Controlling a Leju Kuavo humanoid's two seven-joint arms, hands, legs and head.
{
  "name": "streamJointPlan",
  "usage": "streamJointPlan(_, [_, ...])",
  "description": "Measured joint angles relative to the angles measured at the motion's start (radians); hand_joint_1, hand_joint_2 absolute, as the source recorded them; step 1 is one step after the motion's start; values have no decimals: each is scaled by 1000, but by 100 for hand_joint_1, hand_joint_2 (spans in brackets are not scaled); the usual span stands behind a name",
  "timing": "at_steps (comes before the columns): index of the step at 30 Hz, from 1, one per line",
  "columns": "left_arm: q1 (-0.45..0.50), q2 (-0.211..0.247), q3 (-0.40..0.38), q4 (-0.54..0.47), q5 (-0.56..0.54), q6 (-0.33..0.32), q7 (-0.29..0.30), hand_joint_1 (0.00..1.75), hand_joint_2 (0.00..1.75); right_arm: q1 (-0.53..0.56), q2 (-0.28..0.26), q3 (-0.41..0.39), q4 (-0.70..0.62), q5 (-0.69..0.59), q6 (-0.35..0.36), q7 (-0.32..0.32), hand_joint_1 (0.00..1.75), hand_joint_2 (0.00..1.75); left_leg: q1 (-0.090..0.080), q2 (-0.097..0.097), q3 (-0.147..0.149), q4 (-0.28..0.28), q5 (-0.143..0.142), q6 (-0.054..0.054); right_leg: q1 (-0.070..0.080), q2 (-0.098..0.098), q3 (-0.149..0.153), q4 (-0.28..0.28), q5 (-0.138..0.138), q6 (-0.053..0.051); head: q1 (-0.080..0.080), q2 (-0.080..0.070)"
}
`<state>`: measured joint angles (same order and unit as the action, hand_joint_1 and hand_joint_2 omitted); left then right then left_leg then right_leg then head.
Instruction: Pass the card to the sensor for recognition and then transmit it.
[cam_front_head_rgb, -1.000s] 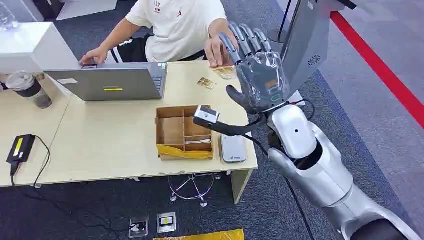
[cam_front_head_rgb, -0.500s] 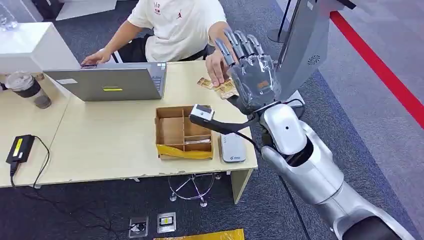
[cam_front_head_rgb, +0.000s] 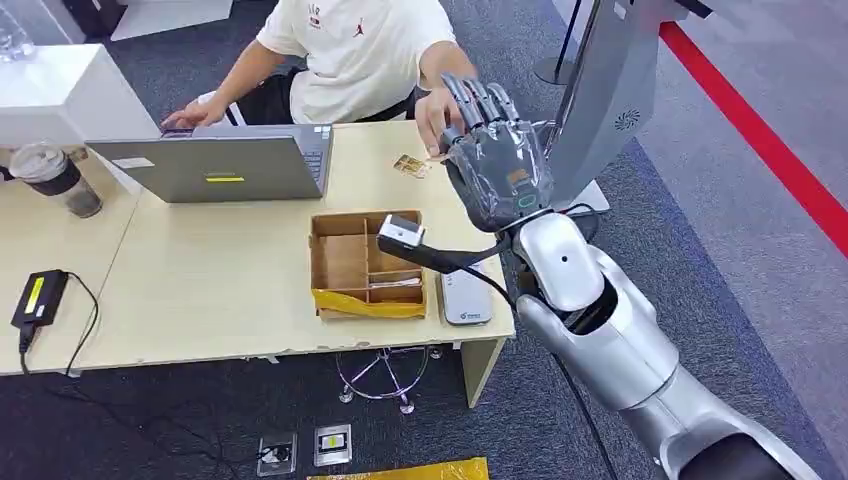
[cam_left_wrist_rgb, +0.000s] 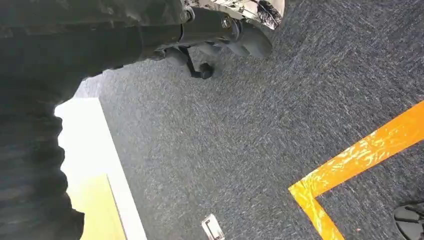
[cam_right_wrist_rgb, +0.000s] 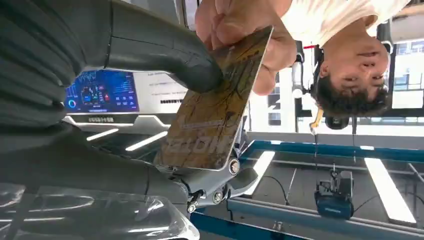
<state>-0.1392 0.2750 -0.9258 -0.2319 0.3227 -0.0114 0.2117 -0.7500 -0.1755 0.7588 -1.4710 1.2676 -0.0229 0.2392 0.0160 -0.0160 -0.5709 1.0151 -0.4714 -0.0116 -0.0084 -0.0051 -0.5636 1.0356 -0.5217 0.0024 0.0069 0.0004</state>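
Card (cam_right_wrist_rgb: 215, 105) is seen pinched between a person's fingers and the thick thumb of the right hand (cam_front_head_rgb: 492, 160), raised above the counter (cam_front_head_rgb: 200, 280) near the sensor (cam_front_head_rgb: 466, 297). Should the person's hand (cam_front_head_rgb: 432, 115) be withdrawn before the grip is firm, the card could be dropped. The left hand's state cannot be told.

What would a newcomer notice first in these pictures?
First, the robot's raised right hand above the far right corner of the table, meeting a person's hand. In the right wrist view a gold card lies against the robot's thumb while the person grips its other end.
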Motion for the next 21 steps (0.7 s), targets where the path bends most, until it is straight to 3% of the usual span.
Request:
streamJointPlan(7, [0,0,-5,0,-2,3,0,0,175,26,-4,-5,22,-19,-21,1,154,175,0,1,0,0,0,0,0,1,-1,0,0,0,0,0])
streamJointPlan(11, [0,0,-5,0,2,0,8,0,175,54,-9,-8,35,-53,-45,-7,168,175,0,1,0,0,0,0,0,1,0,0,0,0,0,0])
streamJointPlan(21, [0,6,-5,0,10,4,18,0,175,108,-15,-29,131,-169,-177,-21,166,175,0,1,0,0,0,0,0,1,-1,0,0,0,0,0])
